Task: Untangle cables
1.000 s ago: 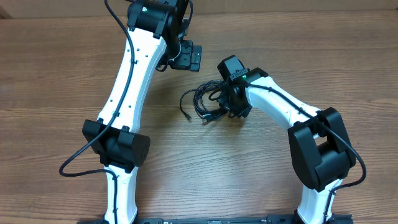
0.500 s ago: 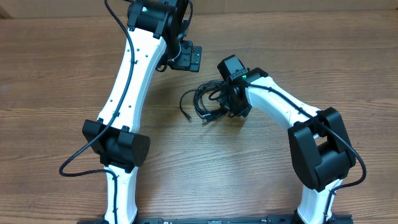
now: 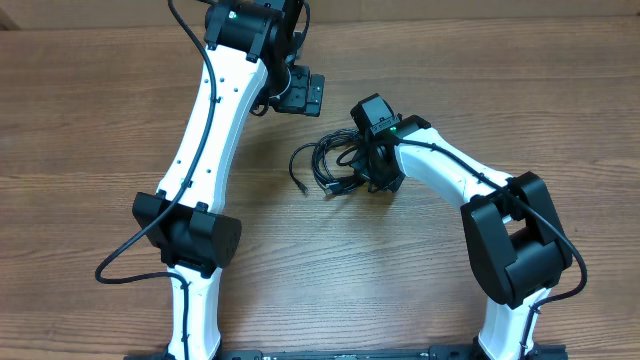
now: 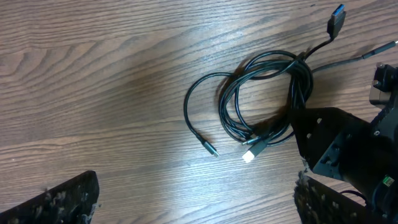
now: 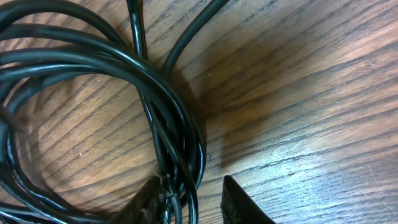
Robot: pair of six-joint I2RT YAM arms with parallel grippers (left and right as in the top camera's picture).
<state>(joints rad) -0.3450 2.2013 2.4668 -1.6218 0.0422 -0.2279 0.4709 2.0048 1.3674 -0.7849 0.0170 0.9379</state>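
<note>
The cables lie as one tangled black coil on the wooden table. In the left wrist view the cables show a silver jack tip, a pale plug and a blue-tipped plug. My right gripper is down on the coil's right side. Its fingers have closed in around several strands of the cables; the strands press on the left finger, and a sliver of wood shows beside the right one. My left gripper hovers wide open above bare wood, apart from the coil.
The right arm's black wrist fills the lower right of the left wrist view, beside the coil. The left arm reaches along the table's left side, with its gripper just beyond the coil at the far edge.
The right gripper's jaws have narrowed onto the coil, and its wrist has dipped slightly. The left arm has not moved.
</note>
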